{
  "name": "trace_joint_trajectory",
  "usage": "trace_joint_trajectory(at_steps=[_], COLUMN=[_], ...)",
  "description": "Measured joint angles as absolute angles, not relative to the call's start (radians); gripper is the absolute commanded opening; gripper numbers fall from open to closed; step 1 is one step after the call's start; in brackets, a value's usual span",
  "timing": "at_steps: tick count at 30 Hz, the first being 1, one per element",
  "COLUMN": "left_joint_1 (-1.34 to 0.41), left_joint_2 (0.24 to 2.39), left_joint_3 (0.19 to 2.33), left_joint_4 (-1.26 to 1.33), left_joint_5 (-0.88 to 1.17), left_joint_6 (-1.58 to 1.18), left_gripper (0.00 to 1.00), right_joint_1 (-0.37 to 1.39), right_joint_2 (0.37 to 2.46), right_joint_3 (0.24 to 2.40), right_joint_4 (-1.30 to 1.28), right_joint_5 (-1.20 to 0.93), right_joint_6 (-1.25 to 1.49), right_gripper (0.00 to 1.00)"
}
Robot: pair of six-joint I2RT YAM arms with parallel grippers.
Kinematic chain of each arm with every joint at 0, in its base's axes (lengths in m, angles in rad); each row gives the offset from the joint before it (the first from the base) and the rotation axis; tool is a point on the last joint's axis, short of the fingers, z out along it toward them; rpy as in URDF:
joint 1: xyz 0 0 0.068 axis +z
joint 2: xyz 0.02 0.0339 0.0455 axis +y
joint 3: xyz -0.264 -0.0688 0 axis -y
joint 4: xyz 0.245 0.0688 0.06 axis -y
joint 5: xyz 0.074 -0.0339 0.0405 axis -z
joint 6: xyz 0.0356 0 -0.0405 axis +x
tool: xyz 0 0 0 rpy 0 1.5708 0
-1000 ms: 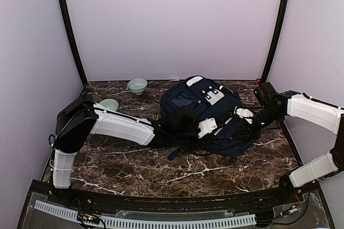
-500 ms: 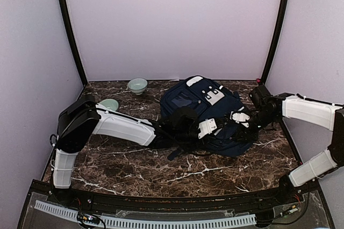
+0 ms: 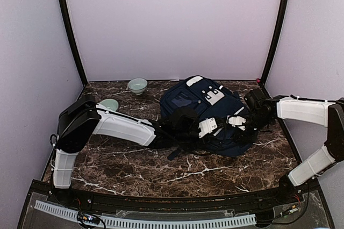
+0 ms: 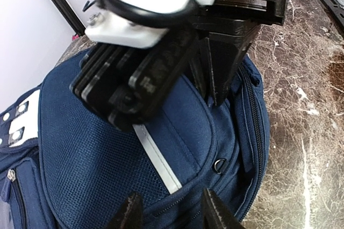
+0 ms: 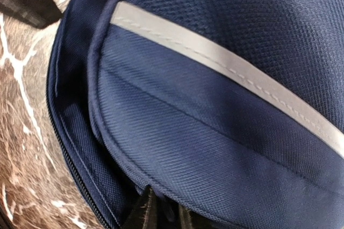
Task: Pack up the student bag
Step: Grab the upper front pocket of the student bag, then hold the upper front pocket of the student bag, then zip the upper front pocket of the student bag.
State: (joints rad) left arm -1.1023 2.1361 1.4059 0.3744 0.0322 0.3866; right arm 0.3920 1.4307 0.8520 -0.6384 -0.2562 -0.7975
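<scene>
Two bowls [image 3: 137, 85] far-left, left claw [image 4: 172, 215] astride student bag [image 4: 102, 175] — grip unclear, right claw [image 5: 164, 215] pinching its seam.

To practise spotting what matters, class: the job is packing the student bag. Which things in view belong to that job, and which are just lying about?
Belongs to the job: student bag, left gripper, right gripper.
Lying about: far bowl, near bowl, both pale green.

Right arm swung in to the left. Right gripper [image 3: 237, 120] now sits further across the bag [image 3: 185, 99], nearer its middle. Jaws narrowed, now pinching a fabric fold at the zip edge.
</scene>
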Motion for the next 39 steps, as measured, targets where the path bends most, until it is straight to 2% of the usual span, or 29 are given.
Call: trace_joint_trajectory(at_steps=[6,7,18,23,26,31,39], left_joint_1=[-1.110,-1.133,-1.156,-1.173,-1.185,-1.193,-1.194], left_joint_2=[2.139,2.147,2.231,2.294,2.316,2.324,2.325], left_joint_3=[1.406,1.406,1.502,1.577,1.589,1.590,1.575], left_joint_4=[0.407,0.434,0.404,0.415,0.433,0.459,0.487], left_joint_5=[0.021,0.009,-0.040,-0.130,-0.177,-0.224,-0.234], left_joint_6=[0.453,0.534,0.689,0.757,0.788,0.819,0.827], left_gripper=[0.46,0.47,0.44,0.34,0.20,0.02,0.00], right_joint_1=[0.394,0.394,0.395,0.394,0.394,0.393,0.341], right_joint_2=[1.412,1.401,1.331,1.331,1.331,1.331,1.336], right_joint_3=[0.852,0.852,0.894,0.911,0.913,0.913,0.915], right_joint_4=[-0.655,-0.663,-0.764,-0.783,-0.790,-0.795,-0.801], right_joint_5=[-0.257,-0.257,-0.275,-0.278,-0.274,-0.272,-0.280], right_joint_6=[-0.800,-0.799,-0.768,-0.758,-0.751,-0.741,-0.727], right_gripper=[0.01,0.00,0.00,0.00,0.00,0.00,0.00])
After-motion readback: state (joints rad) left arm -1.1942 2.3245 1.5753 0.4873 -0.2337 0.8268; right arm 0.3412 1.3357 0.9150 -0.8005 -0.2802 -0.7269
